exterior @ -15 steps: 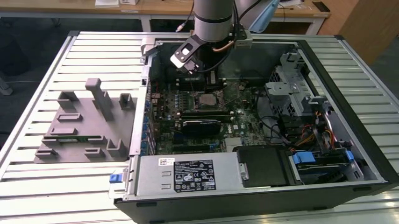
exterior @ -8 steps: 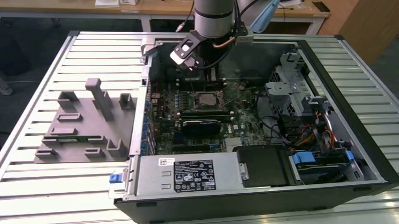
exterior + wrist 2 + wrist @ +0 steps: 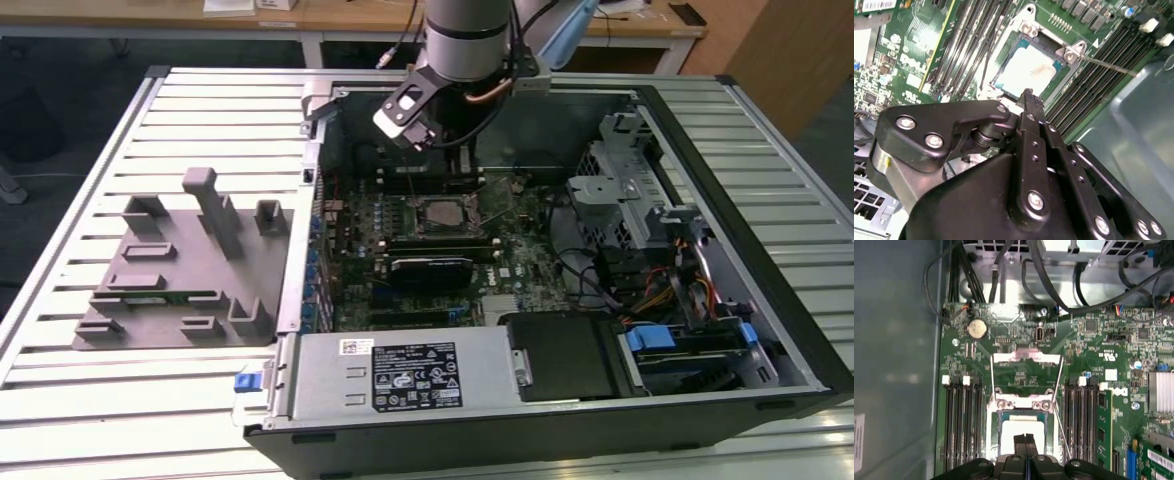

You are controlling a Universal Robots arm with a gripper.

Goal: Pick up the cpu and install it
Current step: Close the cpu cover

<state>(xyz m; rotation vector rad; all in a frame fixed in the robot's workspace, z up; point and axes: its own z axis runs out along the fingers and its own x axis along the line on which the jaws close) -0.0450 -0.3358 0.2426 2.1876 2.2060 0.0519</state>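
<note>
First wrist view has the gripper (image 3: 1025, 441), closed up with nothing held, poised just over the cpu (image 3: 1008, 431). The cpu already lies in its socket mid-motherboard (image 3: 1094, 355), between the memory slots. Seating looks done. The retaining frame (image 3: 1026, 357) stands open, so any further move calls for keeping clear of it. Exterior view adds the grey tray (image 3: 160, 300) beside the case (image 3: 534, 445).

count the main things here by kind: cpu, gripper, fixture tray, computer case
cpu: 1
gripper: 1
grey fixture tray: 1
computer case: 1
total: 4
</note>
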